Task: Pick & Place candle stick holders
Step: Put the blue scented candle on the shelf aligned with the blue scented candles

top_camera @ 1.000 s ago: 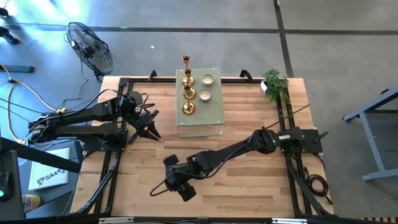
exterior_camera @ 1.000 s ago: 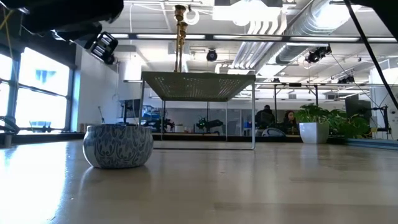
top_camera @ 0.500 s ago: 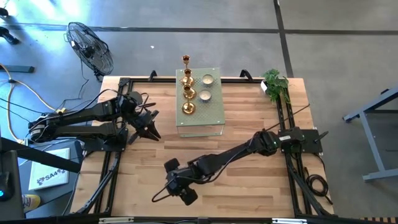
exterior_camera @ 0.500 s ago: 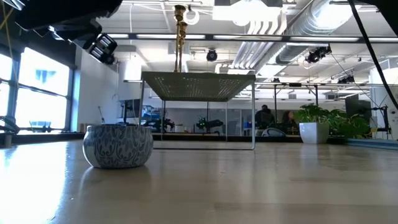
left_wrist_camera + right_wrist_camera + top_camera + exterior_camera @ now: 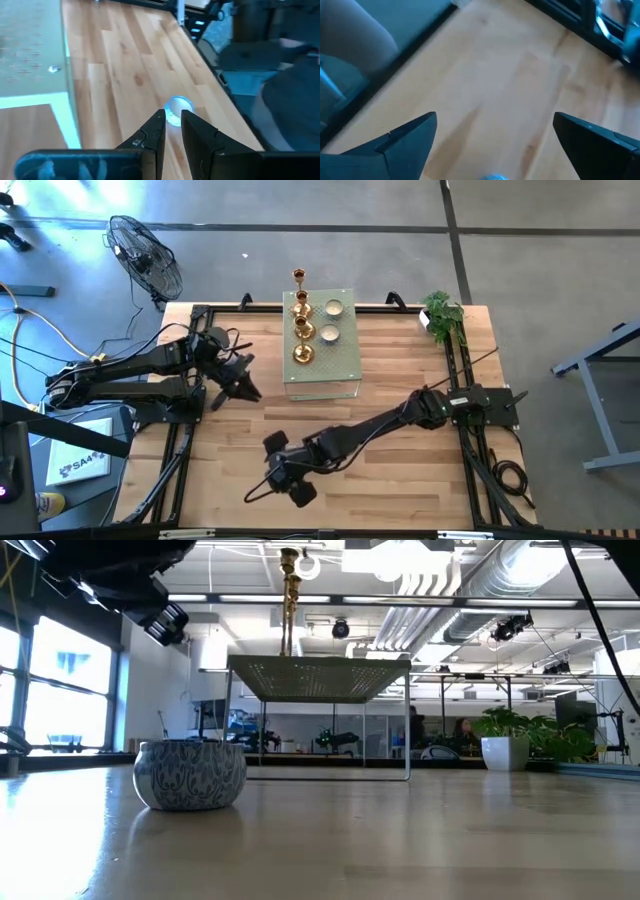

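Two dark arms share my pale wooden table (image 5: 400,370). At twelve o'clock stands the pale green perforated slab (image 5: 340,360), carrying two shiny gold candle stick holders (image 5: 301,340) and two low cream-white cups (image 5: 331,320); a third gold holder (image 5: 298,277) stands on it too, toward its far edge. At nine o'clock my left gripper (image 5: 245,390) is pinched nearly closed on nothing. At six o'clock my right gripper (image 5: 300,492) is spread wide, released.
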### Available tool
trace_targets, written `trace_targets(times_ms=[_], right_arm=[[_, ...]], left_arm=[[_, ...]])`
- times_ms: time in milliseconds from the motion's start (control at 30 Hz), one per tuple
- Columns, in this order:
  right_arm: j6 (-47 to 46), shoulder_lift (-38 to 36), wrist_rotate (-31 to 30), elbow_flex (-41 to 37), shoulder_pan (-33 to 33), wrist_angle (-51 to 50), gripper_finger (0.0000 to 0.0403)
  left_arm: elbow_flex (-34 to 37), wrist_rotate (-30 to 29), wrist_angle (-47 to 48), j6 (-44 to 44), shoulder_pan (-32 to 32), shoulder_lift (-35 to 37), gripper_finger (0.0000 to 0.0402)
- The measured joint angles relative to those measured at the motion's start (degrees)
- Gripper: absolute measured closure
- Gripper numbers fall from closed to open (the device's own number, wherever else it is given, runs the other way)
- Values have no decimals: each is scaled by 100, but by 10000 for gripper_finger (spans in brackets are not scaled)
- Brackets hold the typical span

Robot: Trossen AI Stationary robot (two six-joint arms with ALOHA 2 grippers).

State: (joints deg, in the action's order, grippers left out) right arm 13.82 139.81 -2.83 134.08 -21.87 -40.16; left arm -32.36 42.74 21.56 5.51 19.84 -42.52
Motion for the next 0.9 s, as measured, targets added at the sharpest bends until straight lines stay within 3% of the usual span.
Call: trace_targets(times_ms=[167, 400, 600, 900], right_arm=[[-116, 0, 110, 2, -36, 164, 6], [47, -42, -1446, 2, -118, -628, 6], [-1095, -42, -1064, 2, -27, -1011, 6], [-1739, -20, -923, 7, 89, -1290, 7]], left_arm=[[0, -289, 2, 0, 2, 0, 341], [0, -332, -74, 5, 0, 0, 341], [0, -333, -40, 9, 0, 0, 341], [11, -343, -33, 0, 2, 0, 341]])
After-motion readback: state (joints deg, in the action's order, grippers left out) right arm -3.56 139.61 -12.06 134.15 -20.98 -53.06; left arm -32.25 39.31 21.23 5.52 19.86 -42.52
